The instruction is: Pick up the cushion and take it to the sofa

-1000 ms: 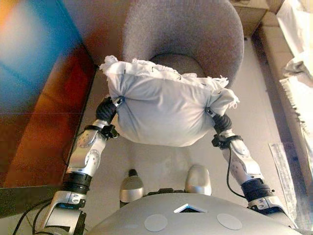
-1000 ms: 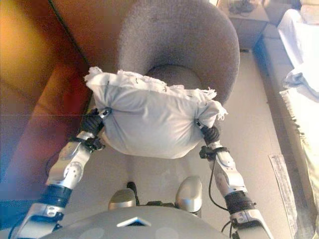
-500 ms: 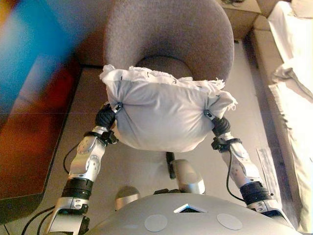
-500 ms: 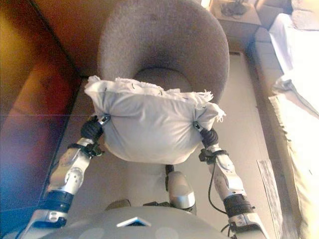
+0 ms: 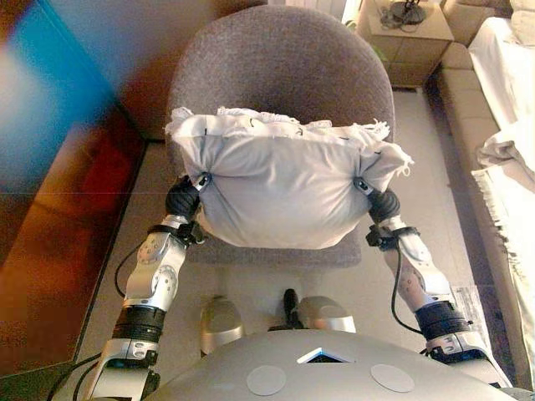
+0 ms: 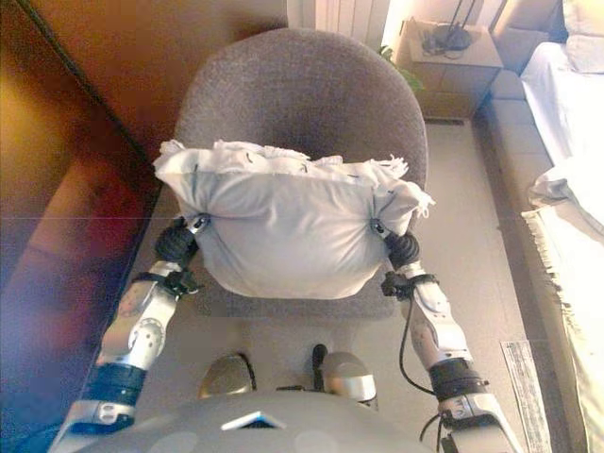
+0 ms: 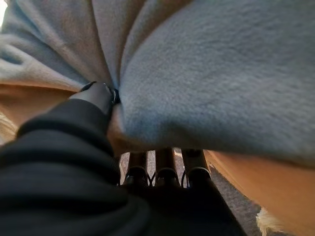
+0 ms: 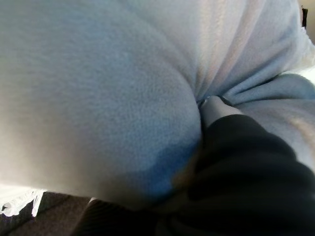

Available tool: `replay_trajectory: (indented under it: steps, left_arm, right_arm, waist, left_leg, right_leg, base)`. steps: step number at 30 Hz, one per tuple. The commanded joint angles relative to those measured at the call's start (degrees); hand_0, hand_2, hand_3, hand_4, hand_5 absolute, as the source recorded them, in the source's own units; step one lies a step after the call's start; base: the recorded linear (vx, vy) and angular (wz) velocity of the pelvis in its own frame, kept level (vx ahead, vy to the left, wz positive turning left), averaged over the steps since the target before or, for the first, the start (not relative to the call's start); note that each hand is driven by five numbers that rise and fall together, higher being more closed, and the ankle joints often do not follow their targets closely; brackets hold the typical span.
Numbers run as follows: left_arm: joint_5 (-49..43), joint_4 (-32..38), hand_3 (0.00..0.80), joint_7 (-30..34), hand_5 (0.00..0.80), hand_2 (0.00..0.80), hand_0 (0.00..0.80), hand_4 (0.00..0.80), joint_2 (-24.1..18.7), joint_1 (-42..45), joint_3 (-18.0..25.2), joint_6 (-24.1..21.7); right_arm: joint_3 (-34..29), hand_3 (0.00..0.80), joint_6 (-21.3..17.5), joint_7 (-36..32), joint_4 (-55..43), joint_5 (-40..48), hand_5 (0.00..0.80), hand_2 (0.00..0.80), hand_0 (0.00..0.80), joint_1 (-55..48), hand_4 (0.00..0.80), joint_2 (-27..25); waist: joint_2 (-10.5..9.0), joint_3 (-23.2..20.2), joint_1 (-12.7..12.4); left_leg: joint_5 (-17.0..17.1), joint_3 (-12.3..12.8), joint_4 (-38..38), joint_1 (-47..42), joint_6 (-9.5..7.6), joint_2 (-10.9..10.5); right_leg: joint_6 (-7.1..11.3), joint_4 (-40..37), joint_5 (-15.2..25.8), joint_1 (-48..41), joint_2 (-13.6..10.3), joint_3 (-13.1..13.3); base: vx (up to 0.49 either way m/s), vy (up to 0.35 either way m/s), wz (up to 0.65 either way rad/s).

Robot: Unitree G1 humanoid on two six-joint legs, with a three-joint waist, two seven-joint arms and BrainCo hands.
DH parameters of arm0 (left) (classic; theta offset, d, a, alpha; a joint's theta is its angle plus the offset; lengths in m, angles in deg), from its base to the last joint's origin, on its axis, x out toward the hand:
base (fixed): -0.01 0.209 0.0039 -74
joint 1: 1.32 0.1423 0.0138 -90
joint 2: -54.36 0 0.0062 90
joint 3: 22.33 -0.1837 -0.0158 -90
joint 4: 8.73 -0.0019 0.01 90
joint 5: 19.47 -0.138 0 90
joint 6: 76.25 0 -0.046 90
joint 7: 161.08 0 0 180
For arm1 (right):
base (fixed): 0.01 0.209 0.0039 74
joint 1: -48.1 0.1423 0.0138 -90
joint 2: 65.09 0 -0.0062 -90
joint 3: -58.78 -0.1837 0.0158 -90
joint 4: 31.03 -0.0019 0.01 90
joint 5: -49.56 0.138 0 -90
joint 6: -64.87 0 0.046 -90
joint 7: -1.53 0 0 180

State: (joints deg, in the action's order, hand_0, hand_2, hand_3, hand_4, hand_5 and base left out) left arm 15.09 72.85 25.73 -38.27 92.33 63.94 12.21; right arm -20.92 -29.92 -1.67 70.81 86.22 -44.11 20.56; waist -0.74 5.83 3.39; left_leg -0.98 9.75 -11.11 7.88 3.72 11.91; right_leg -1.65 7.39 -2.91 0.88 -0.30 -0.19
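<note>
A white cushion [image 5: 284, 188] with a frilled edge hangs between my two hands, above the seat of a grey round armchair [image 5: 284, 67]. My left hand [image 5: 182, 199] grips its left end: in the left wrist view the thumb [image 7: 98, 96] digs into a fold and the fingers [image 7: 157, 169] lie under the cushion [image 7: 211, 73]. My right hand [image 5: 383, 203] grips the right end; in the right wrist view its thumb [image 8: 216, 105] presses into the cloth [image 8: 98, 88], and its fingers are hidden under the cushion.
A dark reddish cabinet front [image 5: 58, 217] runs along the left. A wooden side table [image 5: 410, 38] stands at the back right. A bed with white bedding [image 5: 510, 150] runs along the right edge. Beige floor [image 5: 456, 167] lies between it and the armchair.
The whole view has shifted: the armchair now shows whole and its seat's front edge lies below the cushion. The cushion stays held between both hands.
</note>
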Motion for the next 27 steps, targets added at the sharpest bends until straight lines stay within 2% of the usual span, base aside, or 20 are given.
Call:
replay_trajectory:
  steps: [1,3,4,6,8,9,10,12,15,17,19,21,23,27]
  left_arm:
    - [3.1,1.5,0.800,3.2,0.800,0.800,0.800,0.800,-0.5,-5.0,1.1,-5.2]
    - [2.8,1.1,0.800,3.0,0.800,0.800,0.800,0.800,-0.7,-5.9,0.1,-4.8]
    - [2.5,0.9,0.800,2.7,0.800,0.800,0.800,0.800,-0.8,-6.3,-0.6,-4.4]
    - [1.2,0.0,0.800,2.4,0.800,0.800,0.800,0.800,-1.1,-7.2,-1.5,-4.4]
    - [-0.6,-2.1,0.800,1.0,0.800,0.800,0.800,0.800,-1.6,-8.7,-2.9,-4.8]
    - [-0.6,-2.8,0.800,0.8,0.800,0.800,0.800,0.800,-1.8,-8.9,-3.1,-4.5]
    - [-0.4,-3.2,0.800,0.7,0.800,0.800,0.800,0.800,-1.9,-9.0,-3.1,-4.2]
    - [-0.9,-4.5,0.800,0.7,0.800,0.800,0.800,0.800,-2.1,-8.9,-3.5,-4.2]
    - [-2.1,-4.7,0.800,-0.7,0.800,0.800,0.800,0.800,-2.5,-10.8,-5.3,-5.0]
    - [-2.6,-4.2,0.800,-1.1,0.800,0.800,0.800,0.800,-3.3,-12.4,-5.6,-4.9]
    - [-2.7,-4.0,0.800,-1.2,0.800,0.800,0.800,0.800,-3.6,-12.1,-4.4,-3.8]
    - [-2.7,-3.8,0.800,-1.1,0.800,0.800,0.800,0.800,-3.6,-10.9,-3.7,-3.0]
    - [-3.3,-3.4,0.800,-0.8,0.800,0.800,0.800,0.800,-3.8,-9.8,-3.6,-2.0]
    - [-3.6,-3.6,0.800,-1.4,0.800,0.800,0.800,0.800,-3.7,-10.8,-5.2,-2.2]
  right_arm:
    - [-0.7,0.800,-4.6,-0.2,-4.8,2.0,0.800,0.800,0.800,3.2,0.800,3.5]
    - [-1.2,0.800,-5.6,0.6,-4.2,1.5,0.800,0.800,0.800,2.8,0.800,4.0]
    - [-1.1,0.800,-6.8,0.8,-3.7,1.8,0.800,0.800,0.800,3.1,0.800,4.4]
    - [-0.9,0.800,-8.2,2.4,-2.5,2.4,0.800,0.800,0.800,3.9,0.800,5.3]
    - [-0.2,0.800,-9.2,4.9,-0.4,3.0,0.800,0.800,0.800,5.6,0.800,6.5]
    - [-0.1,0.800,-9.3,6.2,0.5,2.8,0.800,0.800,0.800,6.0,0.800,6.7]
    - [-0.1,0.800,-9.5,6.9,1.0,2.7,0.800,0.800,0.800,6.2,0.800,6.7]
    - [-0.3,0.800,-9.6,8.6,1.8,2.2,0.800,0.800,0.800,6.7,0.800,6.8]
    - [-0.8,0.800,-9.8,11.2,2.4,1.7,0.800,0.800,0.800,9.5,0.800,6.2]
    - [-2.3,0.800,-8.7,11.8,5.0,2.3,0.800,0.800,0.800,13.7,0.800,5.3]
    - [-3.6,0.800,-7.2,12.0,7.6,3.2,0.800,0.800,0.800,15.8,0.800,4.4]
    - [-4.1,0.800,-6.0,13.3,8.0,3.5,0.800,0.800,0.800,15.6,0.800,4.2]
    - [-4.4,0.800,-6.5,15.3,8.1,3.0,0.800,0.800,0.800,14.9,0.800,4.3]
    - [-4.9,0.800,-7.6,18.2,7.8,2.9,0.800,0.800,0.800,16.9,0.800,3.7]
  waist:
    - [-0.09,-1.2,1.5]
    - [0.50,-1.2,1.7]
    - [0.83,-1.0,1.5]
    - [1.30,-0.7,0.9]
    - [2.18,0.4,0.4]
    - [2.11,0.6,0.0]
    - [1.95,0.6,-0.2]
    - [1.14,0.3,-0.5]
    - [-0.63,1.4,0.1]
    - [-1.69,2.6,-0.2]
    - [-2.34,3.0,-1.1]
    - [-2.49,2.8,-1.7]
    - [-2.57,2.3,-2.7]
    - [-1.94,2.6,-3.2]
  left_leg:
    - [1.9,3.8,0.7,-2.4,1.52,-1.1]
    - [1.2,3.0,1.2,-3.0,1.07,-2.0]
    - [0.9,2.1,1.4,-3.0,0.59,-2.7]
    - [0.2,1.9,1.2,-2.6,-0.59,-3.8]
    - [-1.1,2.3,0.8,-3.3,-2.19,-4.4]
    - [-1.6,2.3,0.5,-3.9,-2.39,-4.8]
    - [-1.9,2.3,0.4,-4.3,-2.39,-5.0]
    - [-2.4,1.5,0.6,-5.5,-1.49,-6.0]
    - [-4.4,-0.2,-1.1,-5.1,0.04,-6.4]
    - [-6.1,-0.3,-3.6,-3.9,0.80,-5.2]
    - [-6.7,0.2,-5.6,-3.4,1.48,-3.4]
    - [-6.4,-0.4,-6.1,-3.2,2.11,-2.2]
    - [-5.6,-0.7,-5.7,-2.9,2.70,-1.0]
    - [-4.1,-1.7,-5.1,-0.8,3.58,0.4]
  right_leg:
    - [8.40,1.8,-0.4,-0.6,-7.5,-4.7]
    - [8.86,3.2,-0.8,0.1,-8.2,-4.9]
    - [9.23,4.9,-1.3,0.9,-8.8,-4.9]
    - [9.84,10.0,-1.6,2.7,-9.9,-5.6]
    - [10.07,21.9,0.9,7.1,-11.8,-5.5]
    - [9.73,23.6,1.8,8.1,-12.9,-5.6]
    - [9.56,23.3,2.3,8.1,-13.5,-5.7]
    - [9.51,16.2,3.8,6.6,-14.4,-5.5]
    - [11.48,6.4,7.7,8.4,-15.6,-2.6]
    - [13.07,4.3,10.0,10.4,-16.5,-2.0]
    - [13.79,3.3,10.4,9.9,-17.1,-3.3]
    - [13.97,2.0,10.0,8.2,-16.5,-3.4]
    - [13.86,1.1,9.1,6.3,-16.1,-4.9]
    - [13.71,1.3,7.9,6.8,-15.5,-5.9]
  base:
    - [0.120,0.171,-0.44]
    - [0.079,0.159,0.11]
    - [0.025,0.169,0.33]
    - [-0.027,0.164,0.22]
    - [0.023,0.175,0.14]
    - [0.111,0.090,0.15]
    - [0.189,-0.019,0.08]
    - [0.216,-0.123,0.05]
    - [0.091,-0.221,0.16]
    - [0.045,-0.241,0.38]
    - [0.136,-0.232,0.44]
    - [0.191,-0.168,0.46]
    - [0.175,-0.121,0.17]
    - [0.036,-0.059,-0.04]
